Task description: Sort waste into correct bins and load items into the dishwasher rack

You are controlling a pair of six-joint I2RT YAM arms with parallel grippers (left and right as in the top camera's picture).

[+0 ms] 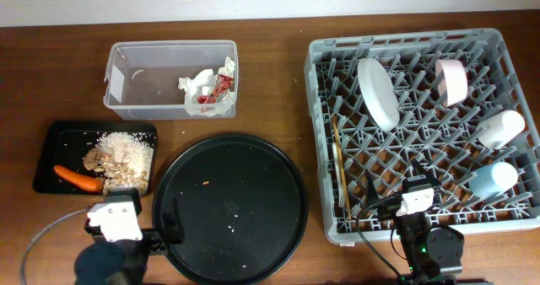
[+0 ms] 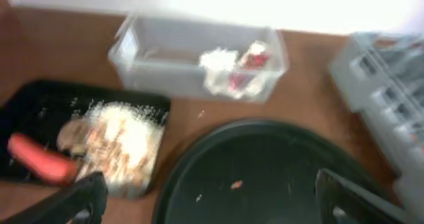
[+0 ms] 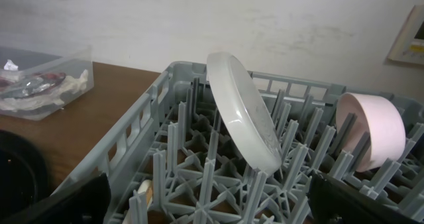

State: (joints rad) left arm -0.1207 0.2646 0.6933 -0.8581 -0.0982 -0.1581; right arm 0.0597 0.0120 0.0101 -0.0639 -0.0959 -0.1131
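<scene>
Open wide and empty, both: left gripper (image 2: 211,199), right gripper (image 3: 211,201). Just below and ahead of the left gripper, round black tray (image 2: 278,151), bare but for crumbs (image 2: 236,183); probably stiff, light and slick, too broad to span, so best pinched at the near rim. Ahead-left, black food tray (image 2: 40,111) with carrot (image 2: 40,159) and rice (image 2: 126,128), blurred. Farther ahead, clear bin (image 2: 159,65) of wrappers (image 2: 232,68). Under the right gripper, grey rack (image 3: 132,131) on wooden table (image 3: 99,111), white plate (image 3: 242,111) and pink bowl (image 3: 371,131) ahead; pale wall (image 3: 265,25) beyond.
</scene>
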